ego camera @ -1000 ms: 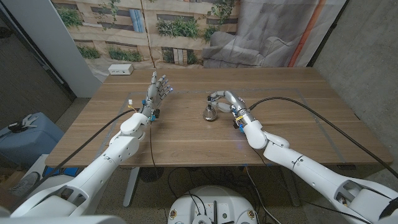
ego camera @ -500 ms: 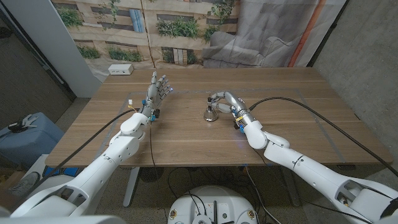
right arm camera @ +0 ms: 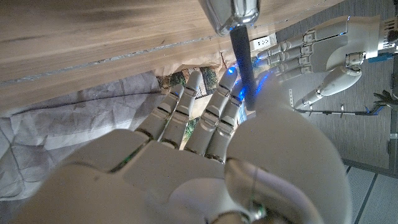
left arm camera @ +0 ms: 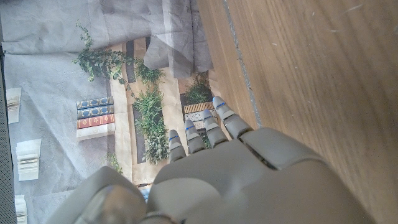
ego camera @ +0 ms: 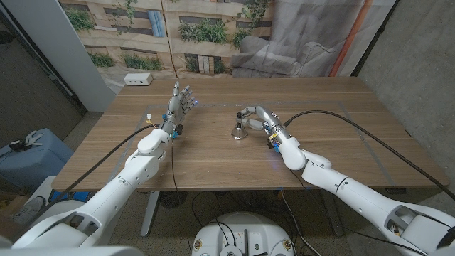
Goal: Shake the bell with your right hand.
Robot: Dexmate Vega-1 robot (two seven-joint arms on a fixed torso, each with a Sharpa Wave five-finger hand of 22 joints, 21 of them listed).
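Now the small silver metal bell with a dark handle [ego camera: 239,131] stands on the wood just below the right hand [ego camera: 254,116]. That suggests it is not being lifted or tipped, so the shaking step does not look to be under way. From the right wrist view the bell's shiny flared body [right arm camera: 231,14] shows against the wood just beyond the fingertips, with the dark handle running back between thumb and fingers. The right hand is loosening its hold on that handle, fingers curled close around it. Well apart from it, across the wooden surface [ego camera: 327,142], the left hand [ego camera: 180,104] stands upright with its fingers spread, holding nothing. Beyond that left hand, near the surface's far edge, lies a small white box [ego camera: 138,80].
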